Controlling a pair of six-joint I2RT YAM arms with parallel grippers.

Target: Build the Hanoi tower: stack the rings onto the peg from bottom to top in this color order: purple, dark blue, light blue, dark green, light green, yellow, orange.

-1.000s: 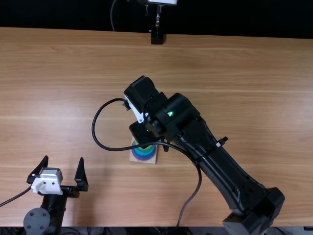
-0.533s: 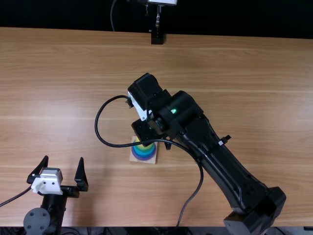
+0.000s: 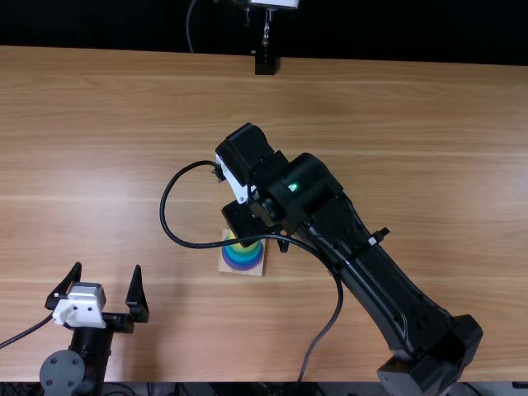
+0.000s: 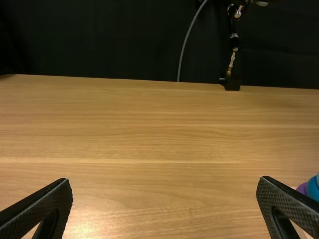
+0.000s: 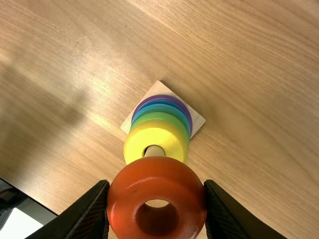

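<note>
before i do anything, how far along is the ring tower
Nearly done, by the look of it. The purple ring is lowest on the base, with blue and green rings above it and the yellow ring on top. The orange ring is in the right gripper. What's left is seating it on the peg, bare above yellow, and letting go.

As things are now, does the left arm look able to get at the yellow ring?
Probably not: the right gripper holds the orange ring just above the yellow ring, blocking the way from above.
</note>
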